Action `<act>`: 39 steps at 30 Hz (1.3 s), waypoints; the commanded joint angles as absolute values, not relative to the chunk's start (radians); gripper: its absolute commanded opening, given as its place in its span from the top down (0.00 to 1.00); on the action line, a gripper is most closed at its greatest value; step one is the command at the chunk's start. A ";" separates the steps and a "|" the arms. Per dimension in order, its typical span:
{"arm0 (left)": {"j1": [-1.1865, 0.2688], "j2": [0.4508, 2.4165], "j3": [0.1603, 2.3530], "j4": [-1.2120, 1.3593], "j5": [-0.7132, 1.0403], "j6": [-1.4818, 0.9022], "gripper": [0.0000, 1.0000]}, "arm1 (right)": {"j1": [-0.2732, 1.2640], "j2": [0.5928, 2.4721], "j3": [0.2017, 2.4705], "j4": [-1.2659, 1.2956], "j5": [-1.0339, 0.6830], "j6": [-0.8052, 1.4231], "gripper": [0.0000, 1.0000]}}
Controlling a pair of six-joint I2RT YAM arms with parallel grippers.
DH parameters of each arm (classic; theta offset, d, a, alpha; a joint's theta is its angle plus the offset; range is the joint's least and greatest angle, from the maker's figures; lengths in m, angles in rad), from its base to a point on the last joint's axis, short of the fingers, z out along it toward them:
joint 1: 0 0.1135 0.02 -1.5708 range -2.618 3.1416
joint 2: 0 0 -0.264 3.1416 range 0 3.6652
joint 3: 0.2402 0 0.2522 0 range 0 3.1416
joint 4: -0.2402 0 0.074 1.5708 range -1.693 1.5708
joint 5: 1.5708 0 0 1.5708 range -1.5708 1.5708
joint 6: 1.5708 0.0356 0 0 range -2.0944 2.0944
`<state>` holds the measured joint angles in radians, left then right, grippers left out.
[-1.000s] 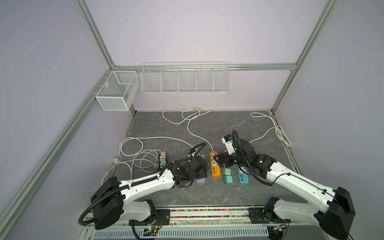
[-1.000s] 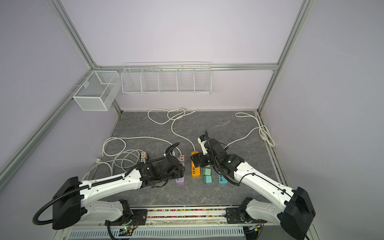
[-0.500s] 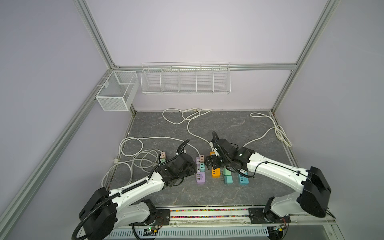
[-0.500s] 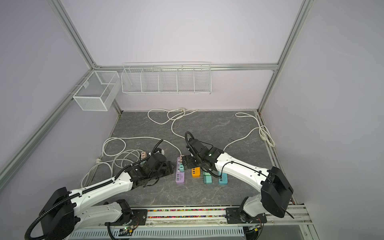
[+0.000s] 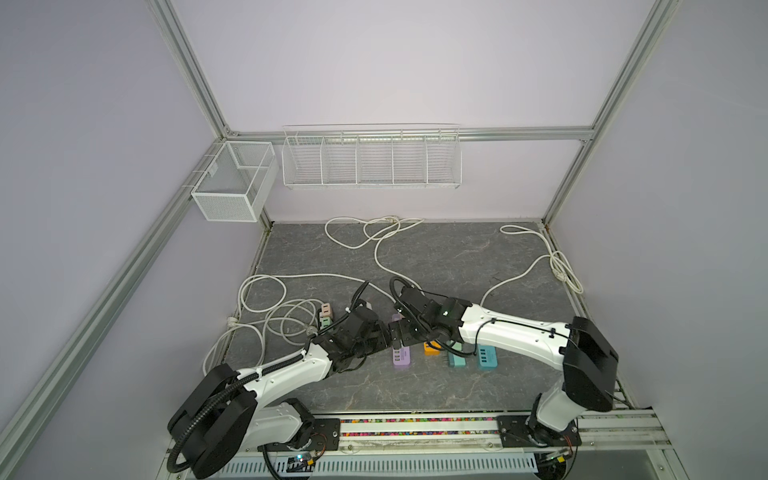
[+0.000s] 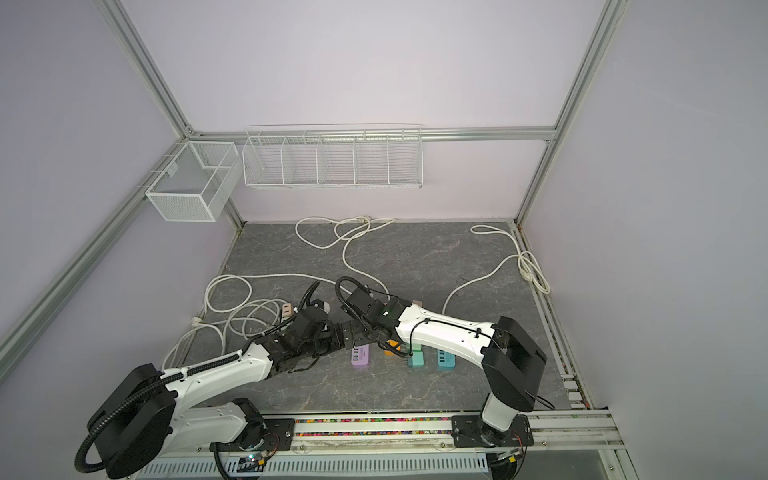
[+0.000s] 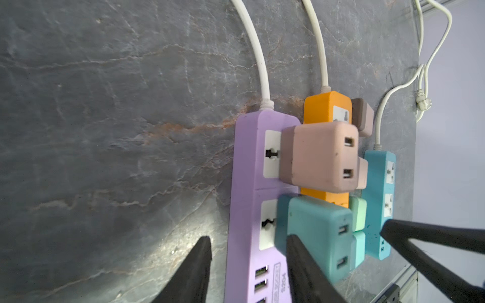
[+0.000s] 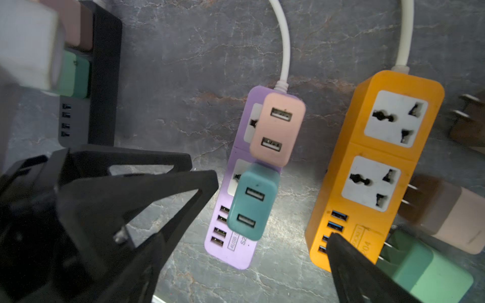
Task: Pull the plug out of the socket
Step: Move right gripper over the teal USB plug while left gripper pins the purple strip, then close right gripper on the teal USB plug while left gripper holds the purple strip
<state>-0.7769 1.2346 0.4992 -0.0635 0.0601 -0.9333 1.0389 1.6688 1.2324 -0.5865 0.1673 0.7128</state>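
Left tool point(image 7: 249, 238) and right tool point(image 8: 273, 208) have met over purple strip point(image 5: 401, 358).

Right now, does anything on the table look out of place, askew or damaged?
Nothing looks damaged. A pink-brown charger plug and a green charger plug lie on their sides beside the orange power strip, prongs bare; its two sockets are empty. The white cords lie in tangled loops.
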 commanded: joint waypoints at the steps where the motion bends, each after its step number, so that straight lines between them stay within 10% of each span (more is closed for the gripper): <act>1: -0.769 1.261 0.488 0.001 0.081 -0.945 0.53 | 1.044 1.686 1.247 -0.611 0.211 0.760 0.04; 39: -0.767 1.439 0.470 0.068 0.176 -1.019 0.74 | 1.064 1.846 1.288 -0.598 0.243 0.777 0.55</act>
<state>-0.7673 1.4204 0.4850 0.1410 0.2066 -1.0103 1.0519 1.8210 1.2686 -0.5877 0.2367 0.7601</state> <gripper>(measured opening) 0.259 0.456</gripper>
